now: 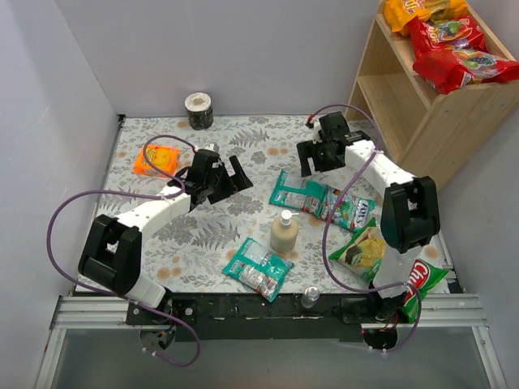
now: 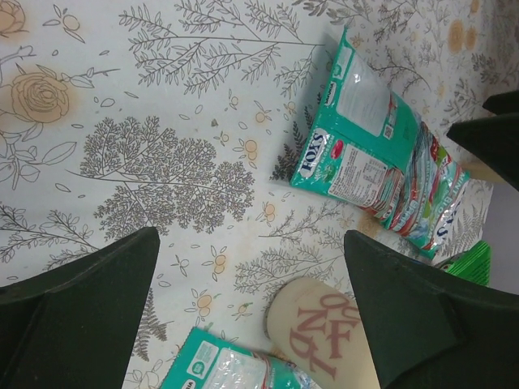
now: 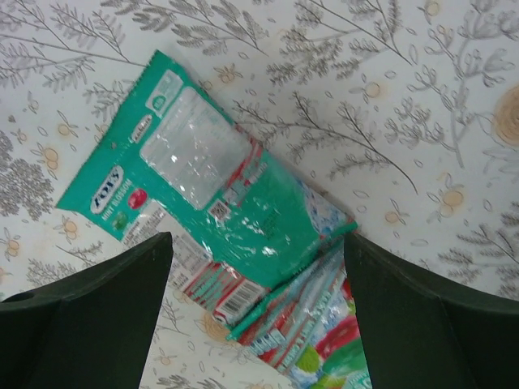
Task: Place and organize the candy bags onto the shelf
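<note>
Currently, table edges: the table (image 1: 243, 134) is walled on its left and rear sides; the arm bases line the near edge; the shelf (image 1: 438, 130) stands past the right rear corner.
Open room: bare cloth shows across the left centre and the rear centre; the right half is crowded with bags.
Shelf top board: orange-yellow bag (image 1: 413, 10) at the back, then rear red bag (image 1: 446, 34) and front red bag (image 1: 466, 66), each overlapping the next.
Teal pair: upper teal bag (image 3: 203, 170) lies flat at right centre and overlaps lower teal bag (image 3: 316, 324), which points toward the right arm.
Third teal bag (image 1: 258, 270): flat near the near edge, just in front of the bottle (image 1: 284, 232).
Right gripper (image 1: 315, 166): jaws wide, nothing held. It hangs over the rear end of the teal pair. In the wrist view, the upper teal bag fills the gap between the two fingers. Contact with the bag cannot be told.
Left gripper (image 1: 233, 180): jaws wide, nothing held, over bare cloth at left centre and aimed to the right. The teal pair lies well ahead of it; the bottle top sits near its right finger in the wrist view.
Obstructions, right: inner chip bag (image 1: 362, 253) and outer chip bag (image 1: 422, 284) lie beside the right arm's base.
Obstructions, left and rear: small orange packet (image 1: 156, 159) lies just beside the left arm; tape roll (image 1: 199, 110) stands at the rear wall.
</note>
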Tool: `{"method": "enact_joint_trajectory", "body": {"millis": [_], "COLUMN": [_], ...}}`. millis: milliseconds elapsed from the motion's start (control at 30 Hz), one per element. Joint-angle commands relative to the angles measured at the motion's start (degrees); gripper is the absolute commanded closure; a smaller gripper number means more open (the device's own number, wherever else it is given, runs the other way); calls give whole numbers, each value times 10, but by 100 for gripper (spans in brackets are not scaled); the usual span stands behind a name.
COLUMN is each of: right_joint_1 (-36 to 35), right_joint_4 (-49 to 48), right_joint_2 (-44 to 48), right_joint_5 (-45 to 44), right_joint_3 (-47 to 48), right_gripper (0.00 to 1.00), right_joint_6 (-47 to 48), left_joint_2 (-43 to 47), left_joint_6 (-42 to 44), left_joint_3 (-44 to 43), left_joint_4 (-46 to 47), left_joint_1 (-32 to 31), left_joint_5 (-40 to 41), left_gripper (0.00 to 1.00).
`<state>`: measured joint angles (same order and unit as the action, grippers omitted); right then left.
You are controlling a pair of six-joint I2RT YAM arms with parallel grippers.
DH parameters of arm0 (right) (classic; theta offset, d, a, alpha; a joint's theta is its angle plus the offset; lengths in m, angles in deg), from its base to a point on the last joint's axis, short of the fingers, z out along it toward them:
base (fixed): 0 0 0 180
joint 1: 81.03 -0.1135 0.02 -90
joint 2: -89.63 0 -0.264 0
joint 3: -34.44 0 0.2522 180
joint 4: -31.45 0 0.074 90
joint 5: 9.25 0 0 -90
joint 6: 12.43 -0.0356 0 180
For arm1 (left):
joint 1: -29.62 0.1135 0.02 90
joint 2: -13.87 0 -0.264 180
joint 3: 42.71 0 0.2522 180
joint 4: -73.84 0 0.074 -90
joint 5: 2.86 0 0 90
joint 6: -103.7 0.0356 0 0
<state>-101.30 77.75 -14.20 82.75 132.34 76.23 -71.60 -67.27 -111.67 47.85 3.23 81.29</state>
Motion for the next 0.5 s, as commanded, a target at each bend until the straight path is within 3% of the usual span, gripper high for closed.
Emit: {"method": "enact_joint_trajectory", "body": {"millis": [0, 233, 400, 467], "right_joint_1": [2, 22, 58, 81], "right_joint_4": [-1, 31, 26, 3], "right_joint_2": [-62, -163, -153, -140], "right_joint_5": [76, 132, 170, 230], "right_joint_3": [86, 200, 135, 77], "right_gripper": [8, 9, 11, 14], "right_joint_6": [-31, -16, -9, -12], "left_joint_2": [-14, -33, -31, -33], "left_joint_6": [-1, 9, 19, 21], "left_joint_3": [-3, -26, -25, -24], "left_joint_4": [8, 2, -4, -4], "left_joint_1": [-2, -2, -2, -2], "left_joint_5": [-36, -47, -42, -41], "left_gripper": [2, 2, 2, 2]}}
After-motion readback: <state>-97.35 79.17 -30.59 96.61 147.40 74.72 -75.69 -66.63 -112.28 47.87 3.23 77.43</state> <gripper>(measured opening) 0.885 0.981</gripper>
